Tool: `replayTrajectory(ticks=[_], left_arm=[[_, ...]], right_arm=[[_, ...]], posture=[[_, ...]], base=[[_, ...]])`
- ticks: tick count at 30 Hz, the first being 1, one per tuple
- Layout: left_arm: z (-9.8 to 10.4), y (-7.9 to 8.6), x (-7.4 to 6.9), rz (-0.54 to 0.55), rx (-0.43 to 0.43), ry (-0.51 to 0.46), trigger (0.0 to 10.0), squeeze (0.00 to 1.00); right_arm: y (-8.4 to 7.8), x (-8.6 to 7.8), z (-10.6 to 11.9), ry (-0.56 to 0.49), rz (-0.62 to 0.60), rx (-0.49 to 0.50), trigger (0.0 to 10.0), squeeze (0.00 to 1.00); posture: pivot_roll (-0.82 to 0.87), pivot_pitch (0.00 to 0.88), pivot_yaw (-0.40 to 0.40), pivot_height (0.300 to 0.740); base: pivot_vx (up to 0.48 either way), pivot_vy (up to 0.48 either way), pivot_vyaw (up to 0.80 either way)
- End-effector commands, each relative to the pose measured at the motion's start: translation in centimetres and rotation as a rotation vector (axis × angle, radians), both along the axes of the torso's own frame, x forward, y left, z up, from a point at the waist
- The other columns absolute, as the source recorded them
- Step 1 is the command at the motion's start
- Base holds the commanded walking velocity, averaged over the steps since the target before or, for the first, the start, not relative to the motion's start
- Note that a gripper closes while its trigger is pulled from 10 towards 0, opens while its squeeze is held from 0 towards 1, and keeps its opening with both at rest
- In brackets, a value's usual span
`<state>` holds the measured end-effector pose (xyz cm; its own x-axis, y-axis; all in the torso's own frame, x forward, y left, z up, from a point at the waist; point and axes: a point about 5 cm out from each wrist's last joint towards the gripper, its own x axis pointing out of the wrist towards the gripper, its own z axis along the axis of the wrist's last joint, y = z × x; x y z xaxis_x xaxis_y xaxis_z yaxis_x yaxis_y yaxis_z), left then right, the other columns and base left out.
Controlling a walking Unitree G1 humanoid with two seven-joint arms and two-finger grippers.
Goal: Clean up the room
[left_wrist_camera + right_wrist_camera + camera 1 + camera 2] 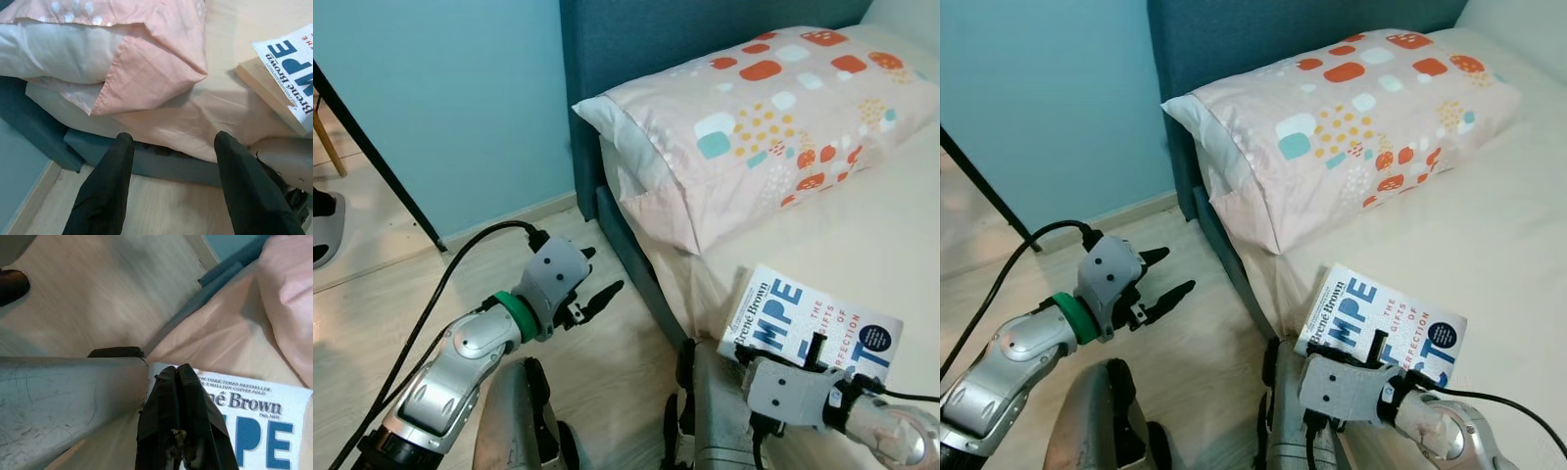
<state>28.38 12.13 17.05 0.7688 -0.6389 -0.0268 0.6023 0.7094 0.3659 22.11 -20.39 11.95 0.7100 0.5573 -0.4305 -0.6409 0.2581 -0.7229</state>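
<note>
While our right gripper (178, 377) moves with fingers pressed together, empty, the white paperback book (822, 328) lies beneath and beside its fingers on the cream bed sheet (891, 255). Our left gripper (1167, 274) hangs spread wide, empty, above the pale wooden floor (607, 362).

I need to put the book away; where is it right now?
The book lies face up on the bed near its edge, below the patterned pillow, on the robot's right. The right gripper is at its near edge.

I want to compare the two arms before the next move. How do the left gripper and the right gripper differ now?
The left gripper hangs over the wooden floor with fingers open and empty; the right gripper has its fingers shut together, lying over the corner of the book on the bed. Both have two black fingers.
</note>
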Motion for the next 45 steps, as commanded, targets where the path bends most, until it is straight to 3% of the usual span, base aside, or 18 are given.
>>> replayTrajectory(ticks=[1, 5, 6, 7, 9, 11, 15, 16, 18, 19, 24, 31, 40, 41, 42, 43, 44, 45], left_arm=[[-0.5, -0.1, -0.2, 0.007, 0.012, 0.017, 10.0, 0.00], [-0.5, 0.0, -0.1, 0.029, 0.008, 0.016, 10.0, 0.00], [-0.6, -0.1, 0.0, 0.044, 0.008, 0.014, 10.0, 0.00], [-0.7, -0.2, 0.0, 0.055, 0.007, 0.013, 10.0, 0.00], [-0.7, -0.2, 0.0, 0.055, 0.007, 0.013, 10.0, 0.00], [-0.8, -0.3, -0.1, 0.063, 0.008, 0.014, 10.0, 0.00], [-0.8, -0.3, -0.1, 0.068, 0.012, 0.019, 10.0, 0.00], [-0.8, -0.4, -0.1, 0.069, 0.013, 0.020, 10.0, 0.00], [-0.8, -0.4, -0.1, 0.070, 0.014, 0.020, 10.0, 0.00], [-0.8, -0.4, -0.1, 0.071, 0.015, 0.020, 10.0, 0.00], [-0.8, -0.3, -0.1, 0.079, 0.020, 0.020, 10.0, 0.00], [-0.9, -0.3, 0.0, 0.086, 0.024, 0.022, 10.0, 0.00], [-0.9, -0.4, -0.1, 0.091, 0.026, 0.024, 10.0, 0.00], [-0.9, -0.4, -0.1, 0.093, 0.027, 0.024, 10.0, 0.00], [-0.9, -0.4, -0.1, 0.093, 0.027, 0.024, 10.0, 0.00], [-0.9, -0.4, -0.1, 0.094, 0.027, 0.023, 10.0, 0.00], [-0.9, -0.4, -0.1, 0.094, 0.027, 0.023, 10.0, 0.00], [-0.9, -0.4, -0.1, 0.096, 0.028, 0.023, 10.0, 0.00]], right_arm=[[-0.1, -0.6, -1.1, 0.070, 0.030, -0.031, 10.0, 0.00], [-0.5, -0.4, -1.6, 0.107, 0.058, -0.084, 10.0, 0.00], [-0.6, -0.2, -1.9, 0.150, 0.060, -0.060, 10.0, 0.00], [-0.2, -0.1, -1.7, 0.227, 0.054, 0.068, 10.0, 0.00], [-0.2, -0.1, -1.7, 0.227, 0.054, 0.068, 10.0, 0.00], [0.5, 0.0, -1.3, 0.322, 0.067, 0.252, 10.0, 0.00], [0.6, 0.2, -1.5, 0.348, 0.078, 0.261, 10.0, 0.00], [0.6, 0.5, -1.9, 0.356, 0.070, 0.256, 6.9, 0.00], [0.6, 0.6, -2.2, 0.360, 0.064, 0.251, 6.9, 0.00], [0.7, 0.8, -2.3, 0.359, 0.064, 0.255, 0.0, 0.00], [0.9, 1.3, -2.4, 0.370, 0.082, 0.257, 0.0, 0.00], [1.1, 1.0, -3.0, 0.479, 0.145, 0.240, 0.0, 0.00], [0.5, 1.4, -3.9, 0.556, 0.199, 0.102, 0.0, 0.00], [0.2, 2.0, -3.9, 0.530, 0.177, 0.080, 3.0, 0.00], [0.2, 2.0, -3.9, 0.530, 0.177, 0.080, 3.0, 0.00], [0.0, 2.4, -3.9, 0.513, 0.160, 0.068, 5.8, 0.00], [0.0, 2.4, -3.9, 0.513, 0.160, 0.068, 5.8, 0.00], [-0.5, 2.9, -4.1, 0.522, 0.145, 0.035, 10.0, 0.00]], posture=[[-0.06, 0.204, 0.014, 0.547], [-0.05, 0.200, 0.003, 0.547], [-0.04, 0.196, -0.005, 0.547], [-0.04, 0.196, -0.005, 0.547], [-0.04, 0.196, -0.005, 0.547], [-0.04, 0.196, -0.005, 0.547], [-0.04, 0.196, -0.005, 0.547], [-0.04, 0.196, -0.005, 0.547], [-0.04, 0.196, -0.005, 0.547], [-0.04, 0.196, -0.005, 0.547], [-0.03, 0.206, 0.003, 0.547], [-0.02, 0.211, 0.003, 0.547], [-0.02, 0.217, -0.001, 0.547], [-0.02, 0.217, -0.001, 0.547], [-0.02, 0.217, -0.001, 0.547], [-0.02, 0.217, -0.001, 0.547], [-0.02, 0.217, -0.001, 0.547], [-0.02, 0.217, -0.001, 0.547]], base=[[0.000, 0.000, 0.00], [0.000, 0.000, 0.00], [0.000, 0.000, 0.00], [0.000, 0.000, 0.00], [0.000, 0.000, 0.00], [0.000, 0.000, 0.00], [0.000, 0.000, 0.00], [0.000, 0.000, 0.00], [0.000, 0.000, 0.00], [0.000, 0.000, 0.00], [0.000, 0.000, 0.00], [0.000, 0.000, 0.00], [0.000, 0.000, 0.00], [0.000, 0.000, 0.00], [0.000, 0.000, 0.00], [0.000, 0.000, 0.00], [0.000, 0.000, 0.00], [0.000, 0.000, 0.00]])
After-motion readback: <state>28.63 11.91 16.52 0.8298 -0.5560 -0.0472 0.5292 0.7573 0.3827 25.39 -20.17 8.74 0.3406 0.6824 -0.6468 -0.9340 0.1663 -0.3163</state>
